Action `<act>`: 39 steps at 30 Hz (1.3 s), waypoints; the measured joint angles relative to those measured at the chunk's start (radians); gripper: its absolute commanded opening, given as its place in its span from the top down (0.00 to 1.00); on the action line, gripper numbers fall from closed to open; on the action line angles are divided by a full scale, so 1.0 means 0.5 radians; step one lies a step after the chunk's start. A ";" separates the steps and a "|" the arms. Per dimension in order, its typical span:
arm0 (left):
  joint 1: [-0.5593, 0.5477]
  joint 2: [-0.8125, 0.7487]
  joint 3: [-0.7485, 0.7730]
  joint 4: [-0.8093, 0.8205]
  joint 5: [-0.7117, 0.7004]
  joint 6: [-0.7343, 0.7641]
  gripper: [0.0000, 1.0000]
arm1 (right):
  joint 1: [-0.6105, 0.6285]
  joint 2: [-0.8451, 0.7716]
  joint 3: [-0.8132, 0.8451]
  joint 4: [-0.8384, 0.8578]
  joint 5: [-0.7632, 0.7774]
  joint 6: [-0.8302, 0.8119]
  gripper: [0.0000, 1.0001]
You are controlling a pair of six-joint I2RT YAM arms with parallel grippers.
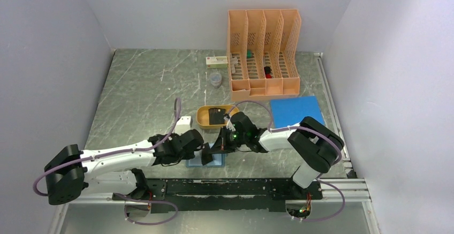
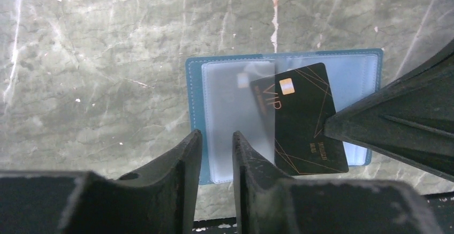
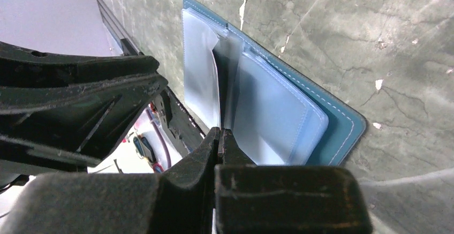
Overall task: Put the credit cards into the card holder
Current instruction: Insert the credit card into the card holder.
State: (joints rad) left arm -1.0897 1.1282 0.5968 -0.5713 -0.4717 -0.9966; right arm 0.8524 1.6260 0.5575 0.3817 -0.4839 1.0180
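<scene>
Top external view: grey-green marbled table (image 1: 139,95) fills the frame; white left arm (image 1: 115,159) reaches in from lower left, right arm (image 1: 316,148) from lower right, both meeting low centre; tall orange slotted plastic file rack (image 1: 262,52) upper centre-right, small items in its slots, too small to tell; flat bright-blue sheet (image 1: 296,111) right of centre; orange oval tray (image 1: 202,117) at centre with more dark cards (image 1: 217,115) lying in it; teal-blue leather-like card holder (image 1: 214,163) low centre, lying open on the table under both wrists.

Left wrist view: card holder lies flat, clear plastic pockets facing up; thin black credit card (image 2: 302,116), gold line pattern and gold chip, lies tilted across the right half, its left part under a clear sleeve, right part uncovered; left gripper (image 2: 216,148) at bottom centre over the holder's near edge, fingers a narrow gap apart, nothing seen between them but the pocket below.

Right wrist view: right gripper (image 3: 219,135) at lower centre, fingers pressed together on the edge of the black credit card, seen edge-on between two clear sleeves.

Small stuff upper centre in the top view: white rectangular box (image 1: 217,61); clear little cup (image 1: 215,78).
</scene>
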 measured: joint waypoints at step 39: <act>0.040 0.034 -0.299 0.249 -0.047 -0.140 0.93 | 0.093 0.130 -0.062 0.263 0.325 0.322 1.00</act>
State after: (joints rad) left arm -1.0698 1.1454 0.4473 -0.4469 -0.4950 -1.0668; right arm 0.8989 1.6909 0.5266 0.5133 -0.3214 1.1790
